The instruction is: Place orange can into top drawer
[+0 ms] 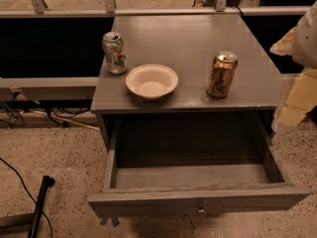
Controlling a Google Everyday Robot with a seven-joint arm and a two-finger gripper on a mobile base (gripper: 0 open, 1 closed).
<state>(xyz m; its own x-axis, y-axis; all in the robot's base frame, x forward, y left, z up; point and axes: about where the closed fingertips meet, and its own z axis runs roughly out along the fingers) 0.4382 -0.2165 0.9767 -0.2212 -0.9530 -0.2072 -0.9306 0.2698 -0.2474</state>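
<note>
Can [222, 75]: upright near table's [173, 38] front edge.
Drawer [198, 202]: open.
Gripper [296, 100]: right edge, apart from can; open or closed, cannot tell.
Risk: glancing approach topples can off table.

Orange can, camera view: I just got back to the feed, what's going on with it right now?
Nothing is holding the orange can. It stands upright near the front right of the grey cabinet top, to the right of a pale bowl and a silver-white can. The top drawer is pulled open below. The claw hangs at the frame's right edge, apart from the can, so the pick-up has not begun.
</note>
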